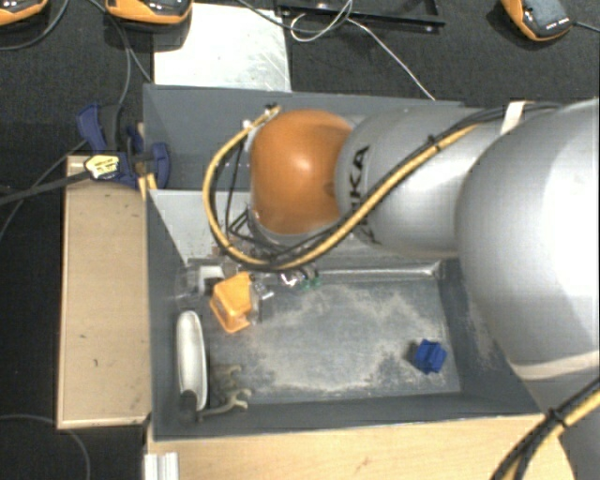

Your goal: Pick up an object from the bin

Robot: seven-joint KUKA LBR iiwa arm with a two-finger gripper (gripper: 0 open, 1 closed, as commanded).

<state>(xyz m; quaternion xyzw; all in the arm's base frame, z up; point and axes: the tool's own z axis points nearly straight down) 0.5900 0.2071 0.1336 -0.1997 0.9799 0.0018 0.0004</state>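
Arm (441, 178) reaches from right; orange wrist cover (295, 173) above lowered gripper (272, 277).

This is a robotics lab, as far as I can judge from my feed. A thick silver industrial arm (450, 187), with an orange cover (295, 173) at its wrist and a yellow cable (398, 181) run along it, reaches in from the right over a grey metal bin (309, 112) with a scuffed, dusty bottom. Around the bin I see dark floor (56, 84) crossed by loose leads (394, 53), and orange-and-black devices (150, 9) along the upper edge of the frame.
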